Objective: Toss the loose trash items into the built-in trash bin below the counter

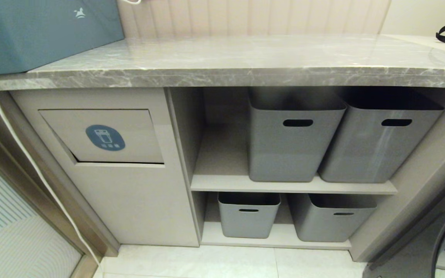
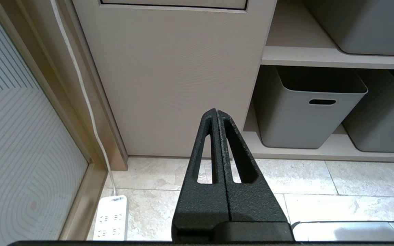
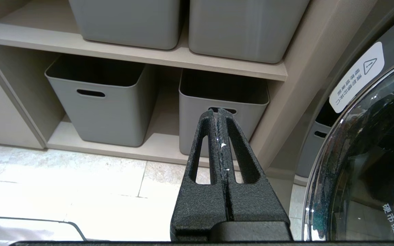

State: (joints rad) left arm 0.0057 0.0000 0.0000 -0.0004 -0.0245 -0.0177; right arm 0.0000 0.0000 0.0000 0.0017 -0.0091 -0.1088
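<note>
From the head: looked down on the grey marble surface (image 1: pixel 245 58), with a large teal box (image 1: pixel 45 31) at its left end. Found no loose trash items anywhere on the stretch of it in view. Below, at the left, saw the built-in trash bin (image 1: pixel 102 135), its flap with the blue oval icon sitting in its frame; could not tell whether anything lay behind it. To the right of it, counted four grey baskets (image 1: pixel 292 143) on two shelves, and a white cable (image 1: pixel 33 166) down the left side. Saw neither arm here.

From the left wrist: found the left pincer (image 2: pixel 216 111) clenched, fingers pressed flat together with nothing between them, held low before the plain cabinet front under the bin's flap and well short of it. Noted a white power strip (image 2: pixel 111 218) on the tiled floor beside it.

From the right wrist: found the right pincer (image 3: pixel 218 111) likewise clenched, but seemingly on something thin and shiny, pointed at the lower baskets, with a washing machine door (image 3: pixel 371 153) close at its side.

Judged as either the very start or the very end: nothing gripped but seemingly something thin in the right pincer, no loose strips in sight, both arms parked low. Could not settle from this alone whether the strips were already inside the bin or lying out of view and yet to be fetched.
</note>
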